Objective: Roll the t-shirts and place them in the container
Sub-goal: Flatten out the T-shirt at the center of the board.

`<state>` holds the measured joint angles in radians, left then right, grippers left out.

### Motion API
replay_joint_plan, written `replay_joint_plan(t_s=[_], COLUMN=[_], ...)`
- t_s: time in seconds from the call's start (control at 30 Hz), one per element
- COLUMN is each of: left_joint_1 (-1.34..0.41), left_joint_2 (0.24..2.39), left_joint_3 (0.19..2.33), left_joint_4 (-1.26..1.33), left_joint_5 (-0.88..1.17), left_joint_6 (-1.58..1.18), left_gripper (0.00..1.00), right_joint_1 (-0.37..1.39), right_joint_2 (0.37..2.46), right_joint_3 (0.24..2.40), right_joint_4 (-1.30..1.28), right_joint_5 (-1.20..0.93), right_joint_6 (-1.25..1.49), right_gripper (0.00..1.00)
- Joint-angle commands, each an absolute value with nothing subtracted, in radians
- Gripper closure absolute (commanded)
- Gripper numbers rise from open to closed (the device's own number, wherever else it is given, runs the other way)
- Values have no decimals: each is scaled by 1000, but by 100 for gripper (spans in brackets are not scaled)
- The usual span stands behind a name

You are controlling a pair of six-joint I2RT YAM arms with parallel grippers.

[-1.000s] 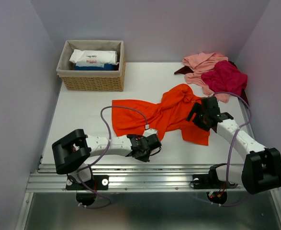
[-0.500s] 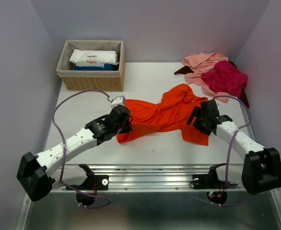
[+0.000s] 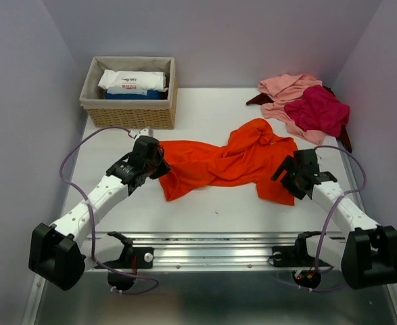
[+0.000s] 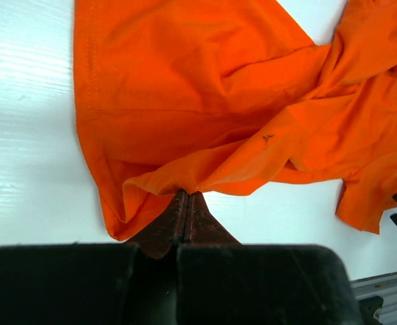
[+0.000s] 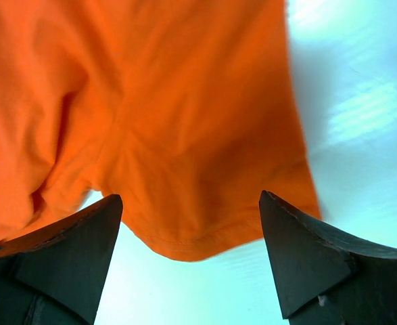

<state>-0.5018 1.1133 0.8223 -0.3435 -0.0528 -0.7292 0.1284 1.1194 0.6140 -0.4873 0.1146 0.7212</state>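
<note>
White table (image 3: 205, 210), walled on three sides: orange-red t-shirt (image 3: 232, 159) lies crumpled at centre. Left gripper (image 4: 187, 203) is pinched tight on its left edge, prob. to pull it flat. Right gripper (image 5: 191, 203) hangs w/ jaws apart over the right hem; contact unclear. Spare t-shirts (image 3: 306, 105) are heaped far right.

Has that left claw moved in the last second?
Yes. The left gripper swung away from the front rail, leftward and toward the basket, and is now shut on the orange shirt.
</note>
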Motion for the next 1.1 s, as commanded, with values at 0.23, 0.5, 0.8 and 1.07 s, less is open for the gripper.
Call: replay_joint_plan(t_s=[0.23,0.5,0.8,1.07], left_joint_1=[-335,-212,-212,-212], left_joint_2=[1203,1371,1379,1362], left_joint_3=[851,997,1023,1084], left_joint_4=[-264,-216,-224,-267], left_joint_5=[-20,-5,44,44], left_joint_6=[-634,-571,-552,-537], left_gripper=[100,100,100,100], right_joint_1=[14,14,14,14], right_joint_2=[1072,1069,1086,1166], right_joint_3=[575,580,493,433], right_joint_4=[-551,-528,-473,-342], right_joint_5=[92,61,9,-106], right_joint_6=[795,784,793,784], right_gripper=[15,15,20,61])
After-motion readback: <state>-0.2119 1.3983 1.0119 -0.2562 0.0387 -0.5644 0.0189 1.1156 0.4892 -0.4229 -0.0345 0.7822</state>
